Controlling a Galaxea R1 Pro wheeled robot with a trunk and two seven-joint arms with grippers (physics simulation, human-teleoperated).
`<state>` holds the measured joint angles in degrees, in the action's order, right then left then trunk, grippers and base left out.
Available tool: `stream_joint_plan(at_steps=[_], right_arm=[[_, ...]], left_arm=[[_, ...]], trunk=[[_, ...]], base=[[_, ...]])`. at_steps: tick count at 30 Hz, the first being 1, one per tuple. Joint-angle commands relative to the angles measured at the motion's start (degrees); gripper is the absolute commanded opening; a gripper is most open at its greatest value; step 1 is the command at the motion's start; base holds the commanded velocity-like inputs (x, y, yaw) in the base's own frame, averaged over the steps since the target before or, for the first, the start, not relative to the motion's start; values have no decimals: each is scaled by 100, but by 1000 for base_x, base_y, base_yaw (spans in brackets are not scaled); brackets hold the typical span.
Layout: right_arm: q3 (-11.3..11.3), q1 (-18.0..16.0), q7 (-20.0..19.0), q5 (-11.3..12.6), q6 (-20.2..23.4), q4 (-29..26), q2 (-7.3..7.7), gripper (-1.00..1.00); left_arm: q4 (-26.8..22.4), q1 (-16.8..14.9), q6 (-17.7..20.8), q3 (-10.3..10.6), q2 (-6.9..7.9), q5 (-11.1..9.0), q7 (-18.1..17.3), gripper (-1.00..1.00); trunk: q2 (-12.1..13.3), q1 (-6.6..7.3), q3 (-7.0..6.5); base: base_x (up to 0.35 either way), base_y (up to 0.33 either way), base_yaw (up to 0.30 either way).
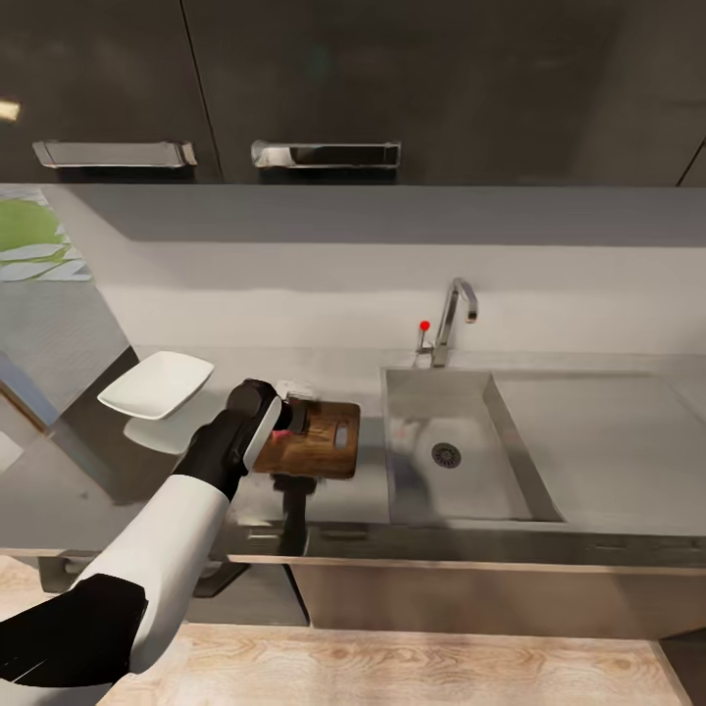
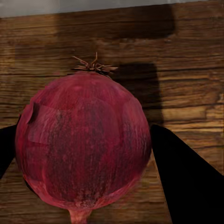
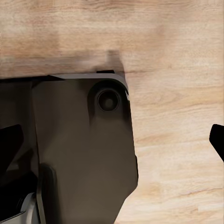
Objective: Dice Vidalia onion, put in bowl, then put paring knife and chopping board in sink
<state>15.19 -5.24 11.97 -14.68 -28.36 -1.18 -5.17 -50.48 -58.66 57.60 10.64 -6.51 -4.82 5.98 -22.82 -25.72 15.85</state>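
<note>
Left gripper (image 2: 84, 154) over the chopping board (image 1: 324, 441), fingers (image 2: 182, 182) clamped on the Vidalia onion (image 2: 84, 144); root tuft showing, board grain behind. Sink (image 1: 510, 431) just beside the board, bowl (image 1: 157, 384) on the worktop (image 1: 608, 422). Right fingers (image 3: 218, 140) spread, nothing held, wooden floor (image 3: 177, 42) beyond. Best set down mid-board, low and level, released only once seated, to prevent rolling.
</note>
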Motion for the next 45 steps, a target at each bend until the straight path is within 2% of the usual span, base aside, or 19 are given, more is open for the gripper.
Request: stream_joint_plan(at_steps=[1,40,41,45], right_arm=[[36,-4,33,-61,-12,4,-2,100],[35,-4,50,-62,-12,4,5,100],[36,-4,50,-62,-12,4,6,100],[36,-4,51,-61,-12,4,7,100]], left_arm=[[0,-5,23,15,1,-46,70,-100],[119,-5,18,9,5,-40,70,-100],[112,-5,20,9,6,-39,70,100],[113,-5,23,8,1,-41,70,100]], trunk=[[-10,-6,10],[-10,-6,83],[-10,-6,83],[-10,-6,83]], base=[[272,0,0],[13,0,0],[0,0,0],[0,0,0]])
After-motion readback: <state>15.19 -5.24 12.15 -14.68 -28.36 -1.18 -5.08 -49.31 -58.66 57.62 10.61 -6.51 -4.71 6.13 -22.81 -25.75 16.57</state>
